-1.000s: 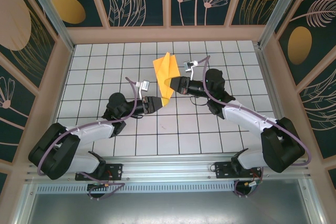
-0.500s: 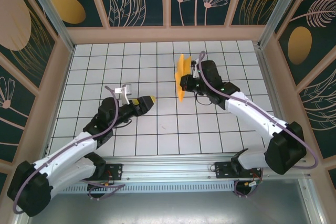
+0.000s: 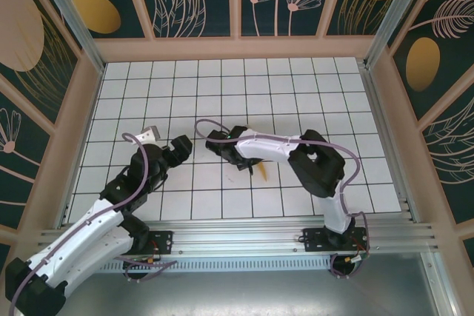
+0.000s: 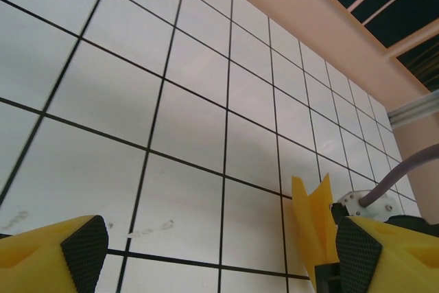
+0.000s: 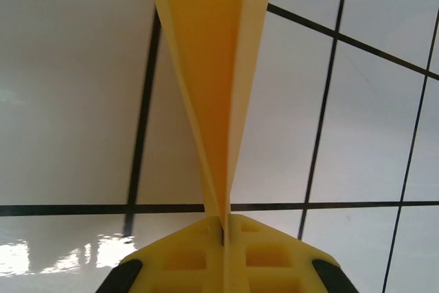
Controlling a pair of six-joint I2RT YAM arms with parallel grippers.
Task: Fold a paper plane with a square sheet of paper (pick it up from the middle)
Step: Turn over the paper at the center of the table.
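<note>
Now the right arm curls back toward its base, its gripper (image 5: 223, 230) pinched on the paper plane (image 5: 212, 87), a thin creased orange-yellow dart at the glossy tiled table's (image 3: 148, 86) near middle. To its left, the left gripper (image 3: 183, 146) gapes empty.

Your left arm (image 3: 111, 212) stretches forward over the table, and your left gripper (image 4: 221, 241) hangs with its jaws spread wide. Your right arm (image 3: 274, 146) doubles back on itself (forearm reaching leftward, wrist curled in), your right gripper (image 5: 223, 228) pinched tight on the paper plane (image 5: 206, 66).
</note>
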